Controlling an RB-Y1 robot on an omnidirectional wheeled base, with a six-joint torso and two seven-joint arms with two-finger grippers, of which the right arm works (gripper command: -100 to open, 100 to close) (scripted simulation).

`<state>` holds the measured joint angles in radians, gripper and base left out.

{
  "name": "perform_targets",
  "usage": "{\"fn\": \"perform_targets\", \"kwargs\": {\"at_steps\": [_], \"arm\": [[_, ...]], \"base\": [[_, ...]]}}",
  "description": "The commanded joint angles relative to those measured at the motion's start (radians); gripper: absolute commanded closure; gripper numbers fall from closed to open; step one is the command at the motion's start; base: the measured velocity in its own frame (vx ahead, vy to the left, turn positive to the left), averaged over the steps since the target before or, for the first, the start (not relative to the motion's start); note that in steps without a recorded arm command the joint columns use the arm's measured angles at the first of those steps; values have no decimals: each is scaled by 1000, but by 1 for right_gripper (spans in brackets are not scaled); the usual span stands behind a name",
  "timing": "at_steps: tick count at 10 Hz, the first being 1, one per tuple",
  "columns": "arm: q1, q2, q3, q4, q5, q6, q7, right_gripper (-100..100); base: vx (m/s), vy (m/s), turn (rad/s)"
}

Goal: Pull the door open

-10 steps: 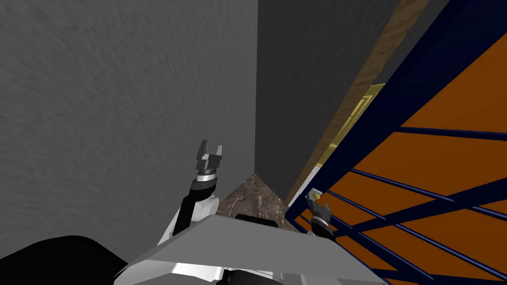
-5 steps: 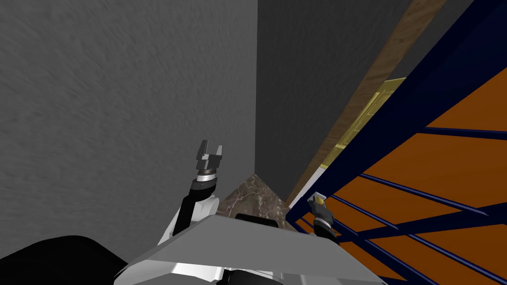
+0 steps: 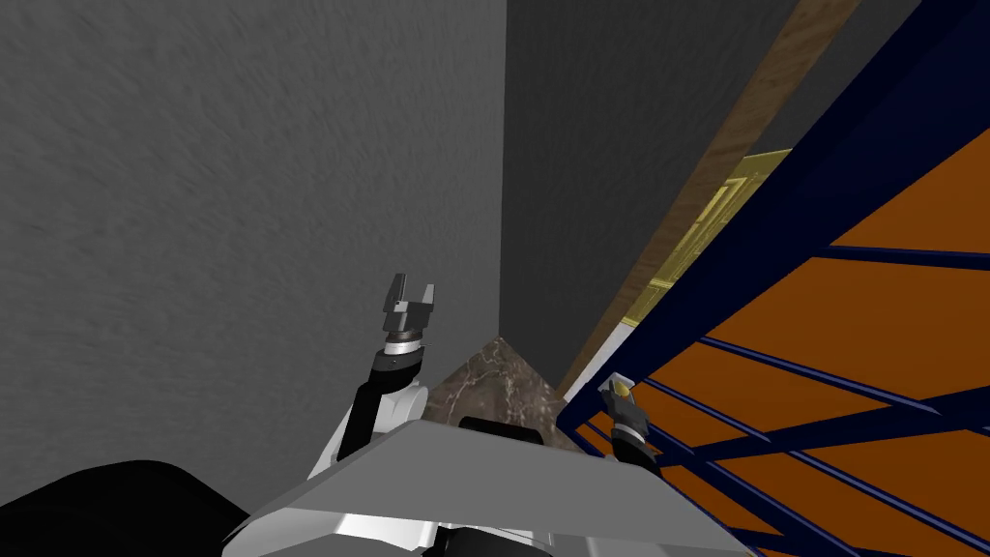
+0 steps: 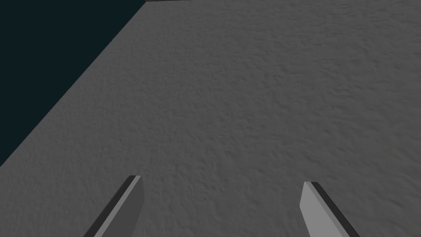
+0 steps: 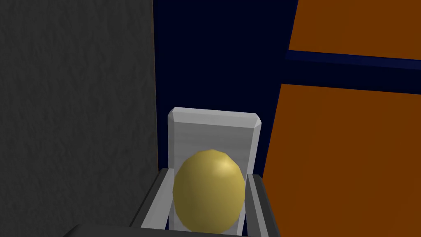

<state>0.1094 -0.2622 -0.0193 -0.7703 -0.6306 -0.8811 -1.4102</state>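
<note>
Right gripper (image 3: 616, 388): no free room between the fingers (image 5: 157, 202). The knob (image 5: 209, 192) takes up the whole gap, with both fingers pressed to its sides. Past the fingertips, a grey plate (image 5: 213, 129) and the navy stile of the door (image 5: 222, 53) bar the way. Beside one finger, orange panels (image 5: 353, 156) close that side. Beside the other, beyond the door's edge, open room runs back to the far wall (image 5: 74, 115). A slot lies open between the door's edge and the jamb (image 3: 677, 218).

Left gripper (image 3: 411, 288): fingers spread, with nothing between them. The side wall (image 4: 246, 103) blocks the way ahead of the fingertips; clearance cannot be judged.
</note>
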Motion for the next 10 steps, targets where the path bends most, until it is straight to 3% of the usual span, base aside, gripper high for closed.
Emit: {"fn": "perform_targets", "kwargs": {"at_steps": [1, 5, 6, 7, 10], "arm": [[2, -2, 25, 1, 13, 2, -18, 100], [15, -23, 92, -28, 50, 8, -63, 100], [17, -27, 103, -34, 56, 10, -71, 100], [22, -25, 94, -38, 50, 17, -63, 100], [43, -48, 134, -48, 71, 4, -101, 100]], "base": [[-251, -13, 87], [-266, -14, 93], [-255, -34, 88], [-110, -10, 34], [-192, -1, 95]]}}
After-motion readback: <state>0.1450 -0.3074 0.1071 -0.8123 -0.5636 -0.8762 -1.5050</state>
